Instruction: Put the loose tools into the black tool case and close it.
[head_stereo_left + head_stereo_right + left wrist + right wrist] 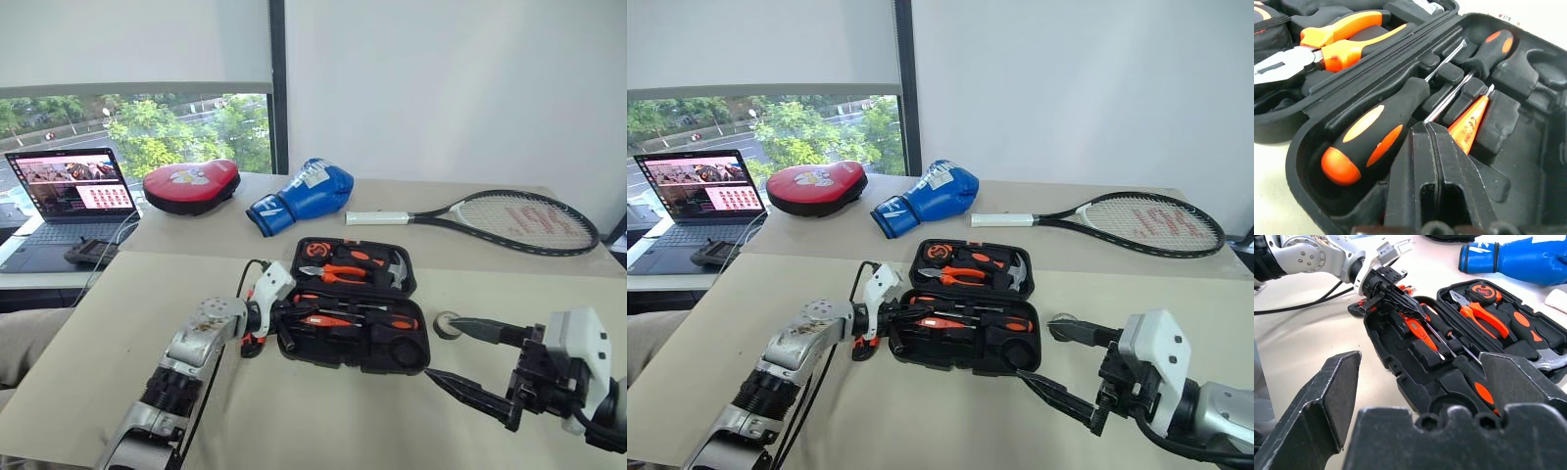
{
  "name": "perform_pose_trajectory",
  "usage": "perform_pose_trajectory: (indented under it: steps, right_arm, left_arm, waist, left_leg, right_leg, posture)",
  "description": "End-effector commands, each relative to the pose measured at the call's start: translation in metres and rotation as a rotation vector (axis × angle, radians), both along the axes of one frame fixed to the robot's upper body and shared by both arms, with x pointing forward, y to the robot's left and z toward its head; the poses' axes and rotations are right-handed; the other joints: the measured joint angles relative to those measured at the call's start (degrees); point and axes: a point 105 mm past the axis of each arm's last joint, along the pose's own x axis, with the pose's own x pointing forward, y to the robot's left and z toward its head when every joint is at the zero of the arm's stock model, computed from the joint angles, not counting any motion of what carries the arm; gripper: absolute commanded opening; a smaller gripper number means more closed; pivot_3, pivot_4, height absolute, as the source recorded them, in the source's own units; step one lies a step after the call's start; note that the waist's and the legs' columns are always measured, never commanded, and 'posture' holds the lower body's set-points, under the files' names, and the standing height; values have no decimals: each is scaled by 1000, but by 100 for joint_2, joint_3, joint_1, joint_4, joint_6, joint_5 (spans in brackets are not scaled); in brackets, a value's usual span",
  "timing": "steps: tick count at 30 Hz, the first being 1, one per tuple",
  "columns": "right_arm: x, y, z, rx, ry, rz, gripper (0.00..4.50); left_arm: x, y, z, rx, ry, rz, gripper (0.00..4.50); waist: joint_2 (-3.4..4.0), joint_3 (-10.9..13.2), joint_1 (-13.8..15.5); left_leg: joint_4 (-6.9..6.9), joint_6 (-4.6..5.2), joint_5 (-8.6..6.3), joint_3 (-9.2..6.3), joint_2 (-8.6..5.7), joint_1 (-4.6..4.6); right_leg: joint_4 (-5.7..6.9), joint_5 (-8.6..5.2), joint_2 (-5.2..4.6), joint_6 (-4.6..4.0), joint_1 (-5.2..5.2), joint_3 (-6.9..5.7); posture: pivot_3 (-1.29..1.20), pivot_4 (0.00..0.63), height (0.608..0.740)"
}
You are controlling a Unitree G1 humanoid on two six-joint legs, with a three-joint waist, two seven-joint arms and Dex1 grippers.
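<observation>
Tool case: we see the black tool case (358, 305) lying open in the middle of the beige counter (323, 411), its far half holding orange-handled pliers (338, 273), a hammer (390, 268) and a tape measure (315, 249).
Near half: two black-and-orange screwdrivers (1374, 134) (1488, 46) lie side by side in its moulded recesses, pointing opposite ways, with the slim orange tester screwdriver (1470, 123) just beside them.
Tape roll: a small roll (448, 324) sits on the counter just off the right edge of the case.
Left hand: our left hand (286, 318) is at the left end of the near half, its fingers (1440, 166) pressed together with nothing between them, their tips over the screwdriver shafts and the tester.
Near the left hand: a small black-and-orange object (252, 344) lies on the counter against the case's left edge; we cannot tell what it is.
Right hand: our right hand (441, 351) hangs above the counter near the case's right end, fingers spread wide and empty, one tip close to the tape roll.
Far counter: a red pad (192, 185), a blue boxing glove (304, 194) and a tennis racket (495, 217) lie along the back; a laptop (69, 201) stands open at the left.
</observation>
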Motion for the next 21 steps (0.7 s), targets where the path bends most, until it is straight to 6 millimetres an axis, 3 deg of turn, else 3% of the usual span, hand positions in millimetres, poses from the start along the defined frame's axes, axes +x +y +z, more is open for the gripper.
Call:
perform_pose_trajectory:
  steps: [1, 6, 8, 12, 13, 14, 15, 17, 21]
  right_arm:
    - [-2, 1, 7, -11, -33, 8, 4500]
    - [-1, 2, 6, -9, -34, 8, 4500]
    - [-1, 2, 6, -9, -36, 9, 4500]
    - [-1, 1, 6, -7, -38, 8, 4500]
    - [-1, 1, 6, -7, -38, 8, 4500]
    - [-1, 0, 5, -8, -38, 7, 4500]
    - [-1, -1, 5, -7, -38, 7, 4500]
    - [1, -1, 4, -4, -38, 14, 4500]
    - [5, -1, 3, 0, -37, 32, 4500]
  left_arm:
    - [-6, -1, -17, 97, -10, -65, 39]
    - [-6, -1, -17, 128, -46, -104, 39]
    - [0, 0, -6, 49, -49, -74, 39]
    - [22, 17, 51, -293, 24, 116, 39]
    - [23, 23, 57, -302, 20, 137, 545]
    - [25, 30, 63, -314, 17, 170, 645]
    - [26, 37, 68, -318, 15, 200, 1093]
    - [26, 64, 84, -324, -5, 328, 1722]
    - [18, 87, 77, -199, 7, 525, 3206]
  waist:
    - [2, -2, -5]
    - [3, -2, -4]
    - [4, -2, -6]
    - [-9, 6, -24]
    - [-16, 10, -31]
    - [-21, 13, -37]
    - [-23, 14, -43]
    - [-23, 14, -74]
    - [-24, 15, -99]
  left_leg:
    - [0, 0, 0, 0, 0, 0]
    - [0, 0, 0, 0, 1, -1]
    - [0, 1, -1, 0, 0, -1]
    - [6, 1, 0, -1, 3, -14]
    - [6, 0, 1, -3, 5, -17]
    - [6, 0, 1, -3, 6, -17]
    - [4, -5, 4, -4, 6, -17]
    - [0, -22, 13, -3, 5, -15]
    - [-5, -53, 31, -2, 3, -11]
  right_leg:
    - [0, 0, -1, 0, 0, 1]
    - [-1, 0, -7, -1, -1, 1]
    - [-1, 0, -8, -1, -1, 1]
    - [3, 1, -6, 1, -12, -1]
    - [4, 2, -2, 2, -15, -2]
    - [7, 2, 4, 3, -16, -3]
    - [6, 2, 31, 3, -17, -6]
    - [6, 2, 35, 3, -16, -5]
    - [2, 1, 35, 5, -12, -2]
  posture:
    - [0, 150, 740]
    - [0, 150, 740]
    - [0, 150, 740]
    - [0, 150, 740]
    - [0, 150, 740]
    - [0, 150, 740]
    - [0, 150, 740]
    - [0, 150, 740]
    - [0, 150, 740]
